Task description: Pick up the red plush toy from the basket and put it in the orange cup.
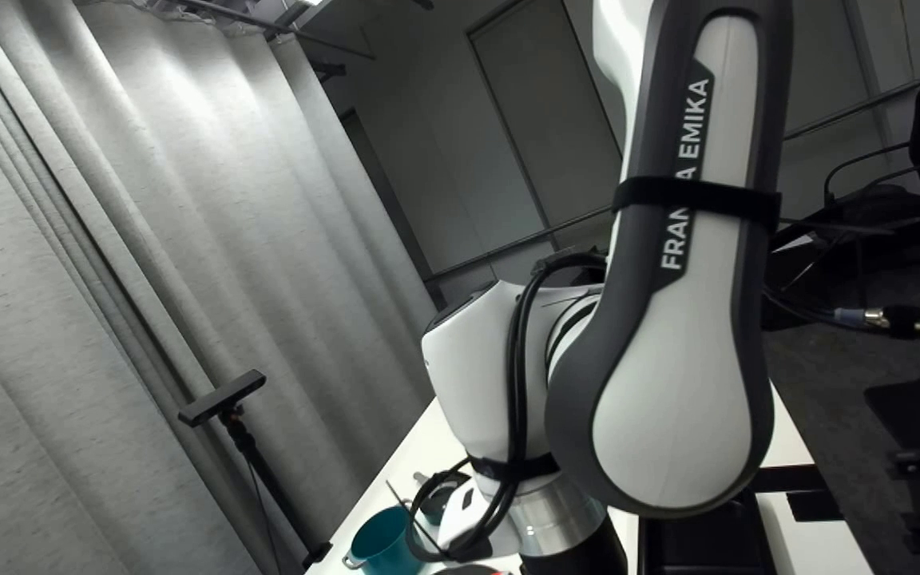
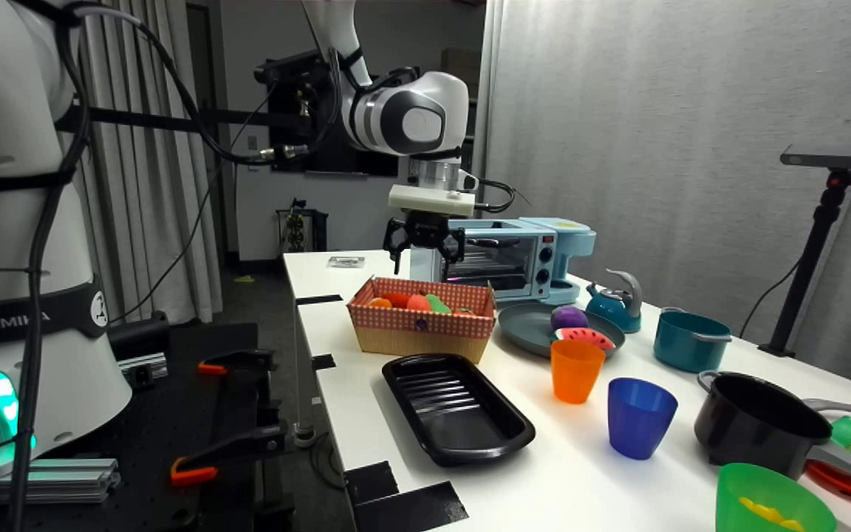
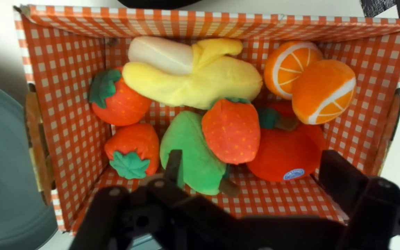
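In the wrist view, the basket, a red-and-white checked box, holds several red plush toys. One strawberry lies between a green plush fruit and a round red plush with a blue label. Two more strawberries, an upper one and a lower one, sit along the left. Which red one is meant, I cannot tell. Above the basket hangs my gripper, pointing down, open and gripping nothing. The orange cup stands upright on the table, apart from the basket.
A black baking tray lies in front of the basket. A blue cup and green cup stand past the orange one. Behind are a grey plate with plush fruit and a light-blue toaster oven. A black pot sits farther right.
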